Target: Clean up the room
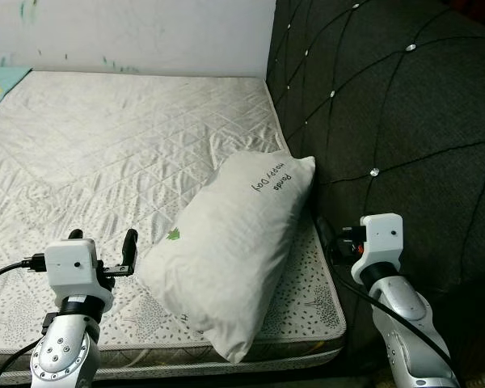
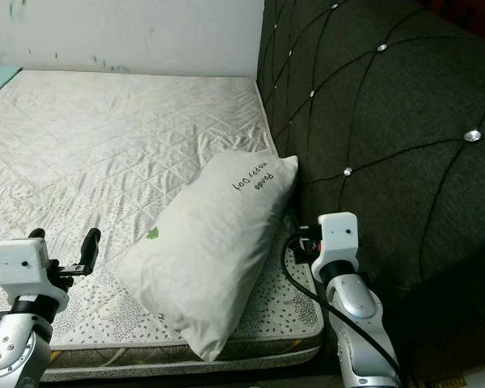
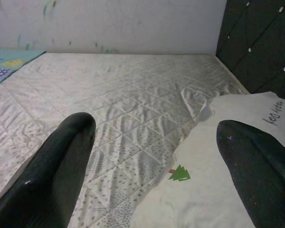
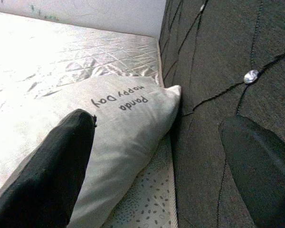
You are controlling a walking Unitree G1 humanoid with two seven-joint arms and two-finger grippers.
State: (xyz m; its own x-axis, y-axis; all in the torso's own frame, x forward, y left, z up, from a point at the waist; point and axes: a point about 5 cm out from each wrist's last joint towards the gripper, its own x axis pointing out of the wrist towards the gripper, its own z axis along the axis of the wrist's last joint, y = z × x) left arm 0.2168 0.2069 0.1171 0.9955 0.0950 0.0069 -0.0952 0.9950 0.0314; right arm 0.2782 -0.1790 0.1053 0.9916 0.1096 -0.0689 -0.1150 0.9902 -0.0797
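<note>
A white pillow [image 1: 236, 242] printed "Panda Happy Day" with a small green tree lies on the quilted mattress [image 1: 105, 137], its far corner against the dark headboard [image 1: 388, 105]. My left gripper [image 1: 103, 242] hovers open over the mattress's near edge, just left of the pillow's near end; in the left wrist view the pillow [image 3: 228, 161] sits under the one finger [image 3: 256, 166]. Beside the pillow's right edge my right gripper [image 1: 330, 239] stands open in the gap along the headboard, and the right wrist view looks past its fingers [image 4: 52, 166] at the pillow [image 4: 123, 123].
The tufted headboard with shiny studs walls off the whole right side. A white wall [image 1: 129, 32] closes the far end of the bed. A teal patterned mat [image 1: 0, 85] lies at the far left. The mattress's front edge [image 1: 145, 349] runs just ahead of my arms.
</note>
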